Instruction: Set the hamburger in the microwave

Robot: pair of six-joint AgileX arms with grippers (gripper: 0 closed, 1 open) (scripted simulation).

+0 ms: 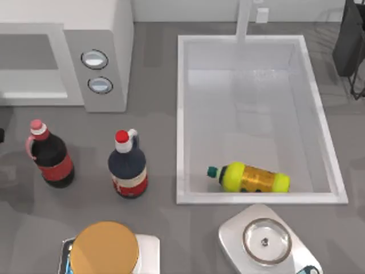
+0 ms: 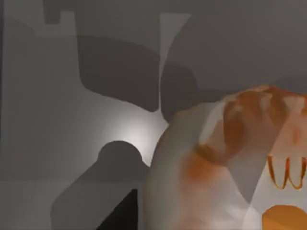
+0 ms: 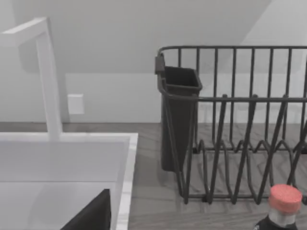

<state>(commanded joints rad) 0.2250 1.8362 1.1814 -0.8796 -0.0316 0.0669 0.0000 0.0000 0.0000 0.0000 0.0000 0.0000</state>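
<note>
The task looked only partly done: the hamburger (image 1: 105,249) was in my left gripper, microwave (image 1: 63,57) upper left; right hand state untellable.

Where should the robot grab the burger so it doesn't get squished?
Probably by the sides of the hamburger. It's a wide round burger held in the left gripper, so fingers should stay gently closed across its rim. The microwave stands behind it.
</note>
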